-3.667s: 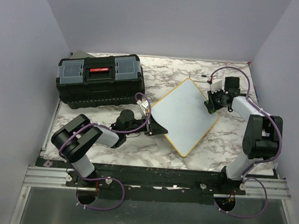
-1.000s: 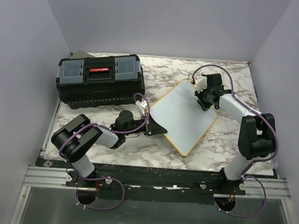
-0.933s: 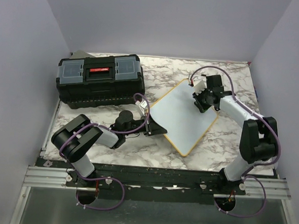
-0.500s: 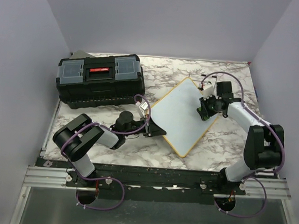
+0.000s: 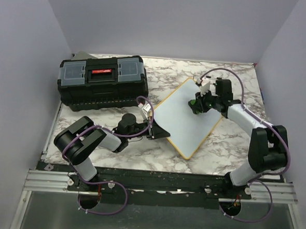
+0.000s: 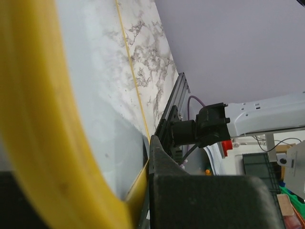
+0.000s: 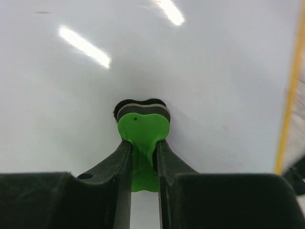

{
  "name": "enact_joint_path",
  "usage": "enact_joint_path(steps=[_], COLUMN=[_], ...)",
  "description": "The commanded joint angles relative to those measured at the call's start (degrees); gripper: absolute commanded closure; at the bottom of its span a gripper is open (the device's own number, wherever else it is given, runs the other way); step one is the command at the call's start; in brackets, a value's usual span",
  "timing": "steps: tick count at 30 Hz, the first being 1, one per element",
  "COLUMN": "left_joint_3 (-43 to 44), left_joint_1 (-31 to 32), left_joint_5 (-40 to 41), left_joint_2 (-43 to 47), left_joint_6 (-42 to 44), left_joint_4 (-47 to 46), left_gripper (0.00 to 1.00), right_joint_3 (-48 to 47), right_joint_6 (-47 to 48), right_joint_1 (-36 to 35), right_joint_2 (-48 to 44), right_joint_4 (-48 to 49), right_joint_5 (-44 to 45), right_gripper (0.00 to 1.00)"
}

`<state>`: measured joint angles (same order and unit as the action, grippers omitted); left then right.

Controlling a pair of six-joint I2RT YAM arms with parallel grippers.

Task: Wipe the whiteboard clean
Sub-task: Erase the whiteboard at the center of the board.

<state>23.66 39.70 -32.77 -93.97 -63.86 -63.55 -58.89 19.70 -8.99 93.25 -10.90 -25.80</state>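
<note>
Top view: whiteboard [image 5: 183,121] held tilted over table [image 5: 229,142], turned cornerwise. My left claw [image 5: 155,129] at its left corner, my right claw [image 5: 195,105] over its far part.
Left wrist: left claw clamped on whiteboard edge.
Right wrist: right claw clamped on green eraser [image 7: 142,128], eraser touching whiteboard face.

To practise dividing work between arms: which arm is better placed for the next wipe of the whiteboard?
Right: the right gripper holds the green eraser against the whiteboard; the left gripper is clamped on its yellow frame, steadying it.
</note>
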Motion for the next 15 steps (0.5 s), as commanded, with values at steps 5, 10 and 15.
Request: enact_joint_path(steps=[5,10,15], left_joint_3=[1.89,1.97,1.95], left_joint_1=[1.50,1.41,1.36], left_joint_5=[-5.71,-5.47,-5.72], left_joint_2=[2.72,4.27,4.98], left_joint_6=[5.22,6.43,6.97], left_joint_4=[-6.31,-4.59,-4.05], left_gripper=[1.00,1.00,1.00], right_joint_3=[10.42,16.96,14.43], right_joint_6=[7.51,12.64,11.16], right_joint_1=[-9.02,-8.59,3.93], right_joint_2=[-11.32,-18.06,-14.85], right_joint_4=[-10.36,-16.00,-12.54], right_joint_5=[-20.50,-8.53,-4.35], right_gripper=[0.99,0.99,0.99])
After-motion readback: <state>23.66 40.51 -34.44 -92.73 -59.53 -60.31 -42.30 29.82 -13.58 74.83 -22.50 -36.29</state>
